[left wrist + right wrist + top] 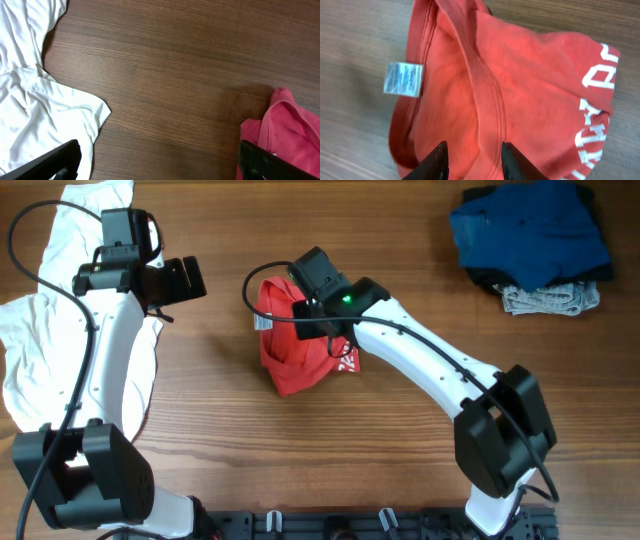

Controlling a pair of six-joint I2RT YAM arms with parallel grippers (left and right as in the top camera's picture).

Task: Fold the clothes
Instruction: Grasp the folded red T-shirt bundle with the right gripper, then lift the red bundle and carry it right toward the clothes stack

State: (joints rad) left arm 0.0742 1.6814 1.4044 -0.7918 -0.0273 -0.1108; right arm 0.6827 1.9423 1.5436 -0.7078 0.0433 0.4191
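Observation:
The red T-shirt [295, 360] lies bunched on the wooden table [400, 470], left of centre, with white lettering at its right edge. My right gripper [303, 310] is above its upper part. In the right wrist view the fingers [474, 150] are narrowly apart with nothing held between them, the red cloth [530, 75] lying below; a white label shows by the collar. My left gripper [185, 280] is wide open and empty [160, 155], over bare wood between the white shirt [40, 330] and the red T-shirt [290, 125].
The large white shirt [30, 110] is spread along the table's left side under my left arm. A dark blue garment [530, 230] lies heaped at the back right, with a grey piece [550, 300] under its front edge.

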